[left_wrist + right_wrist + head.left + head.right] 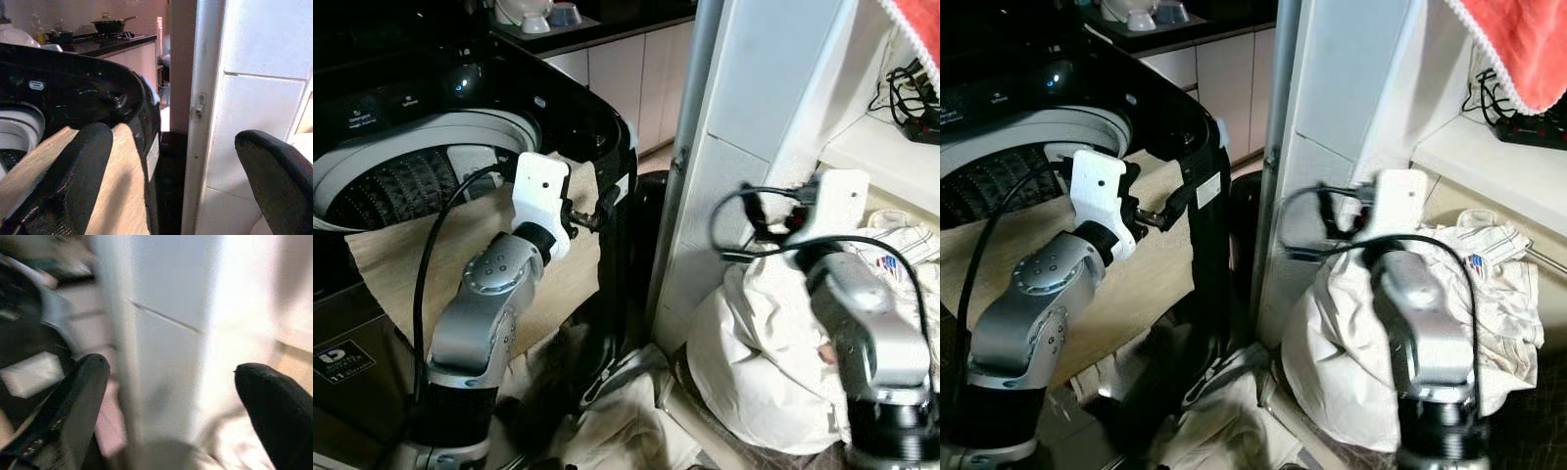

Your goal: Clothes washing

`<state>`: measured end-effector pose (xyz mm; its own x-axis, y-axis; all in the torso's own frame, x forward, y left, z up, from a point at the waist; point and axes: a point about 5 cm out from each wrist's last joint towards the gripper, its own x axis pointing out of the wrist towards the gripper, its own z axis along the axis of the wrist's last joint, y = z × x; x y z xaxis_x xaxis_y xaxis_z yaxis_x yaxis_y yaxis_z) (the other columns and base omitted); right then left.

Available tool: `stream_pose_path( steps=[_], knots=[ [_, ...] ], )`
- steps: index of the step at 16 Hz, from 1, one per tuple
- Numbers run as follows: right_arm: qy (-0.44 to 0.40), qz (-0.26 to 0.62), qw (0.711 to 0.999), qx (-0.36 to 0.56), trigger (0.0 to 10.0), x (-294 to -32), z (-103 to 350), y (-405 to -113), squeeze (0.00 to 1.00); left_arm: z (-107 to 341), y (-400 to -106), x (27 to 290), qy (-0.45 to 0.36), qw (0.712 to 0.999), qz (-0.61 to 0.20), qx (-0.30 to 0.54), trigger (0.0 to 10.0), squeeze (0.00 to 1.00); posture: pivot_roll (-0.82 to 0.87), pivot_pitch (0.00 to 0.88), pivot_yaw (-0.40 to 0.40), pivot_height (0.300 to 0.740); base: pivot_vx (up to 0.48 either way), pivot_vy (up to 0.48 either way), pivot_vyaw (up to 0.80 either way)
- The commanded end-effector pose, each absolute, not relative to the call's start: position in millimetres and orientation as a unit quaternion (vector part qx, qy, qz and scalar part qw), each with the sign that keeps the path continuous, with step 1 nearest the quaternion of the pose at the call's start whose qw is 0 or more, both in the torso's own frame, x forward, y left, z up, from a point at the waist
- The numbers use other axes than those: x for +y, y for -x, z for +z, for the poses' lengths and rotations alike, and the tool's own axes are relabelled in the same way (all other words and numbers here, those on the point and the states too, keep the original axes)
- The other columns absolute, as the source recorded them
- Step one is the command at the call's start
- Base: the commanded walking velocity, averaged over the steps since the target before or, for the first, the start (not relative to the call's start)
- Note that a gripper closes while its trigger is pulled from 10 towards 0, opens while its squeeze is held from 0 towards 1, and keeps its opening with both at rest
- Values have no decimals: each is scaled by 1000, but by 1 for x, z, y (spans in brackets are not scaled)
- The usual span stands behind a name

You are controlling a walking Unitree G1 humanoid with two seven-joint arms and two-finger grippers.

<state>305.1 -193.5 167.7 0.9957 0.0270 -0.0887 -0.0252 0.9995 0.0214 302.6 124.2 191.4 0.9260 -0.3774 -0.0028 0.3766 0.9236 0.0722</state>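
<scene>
A black top-loading washing machine (607, 127) stands at the left with its lid up and the ribbed drum (401, 186) showing. A beige cloth (411, 255) lies draped over its front rim. My left gripper (592, 211) hovers over the cloth's right end near the washer's right corner; in the left wrist view it (171, 134) is open with nothing between its fingers. A white laundry heap (754, 343) sits on the floor at the right. My right gripper (764, 211) is above the heap, close to the white panel (754, 98). It (171, 364) is open and holds nothing.
A narrow gap with a dark bin (651, 196) separates the washer from the white panel. More pale cloth (626, 421) lies on the floor between my arms. A striped cloth (901, 245), a power strip with cables (920, 122) and a red towel (1518, 49) are at the right.
</scene>
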Motion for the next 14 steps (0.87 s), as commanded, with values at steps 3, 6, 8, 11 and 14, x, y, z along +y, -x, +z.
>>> stream_pose_path(
  steps=[3, 6, 8, 11, 14],
  knots=[
    [35, -56, 984, 167, 10000, -226, 140, -324, 1000, 186, -301, 117, -6, 978, -206, 17, 10000, 0, -49, 0, 4, 740, 0, 0, 0],
    [55, -76, 975, 200, 10000, -246, 129, -335, 63, 188, -292, 103, -42, 955, -295, 5, 10000, 0, -35, 0, -3, 740, 0, 0, 0],
    [29, -102, 969, 224, 10000, -267, 115, -344, 0, 186, -275, 95, -57, 919, -389, 31, 10000, 0, -18, 0, -1, 740, 0, 0, 0],
    [-116, -176, 946, 247, 10000, -290, 97, -339, 0, 186, -270, 103, -84, 911, -402, 29, 10000, 0, 1, 0, 8, 740, 0, 0, 0],
    [-86, -223, 932, 274, 10000, -310, 81, -325, 0, 192, -269, 108, -117, 900, -418, 30, 10000, 0, 49, 10, 17, 740, 0, 0, 0]
  ],
)
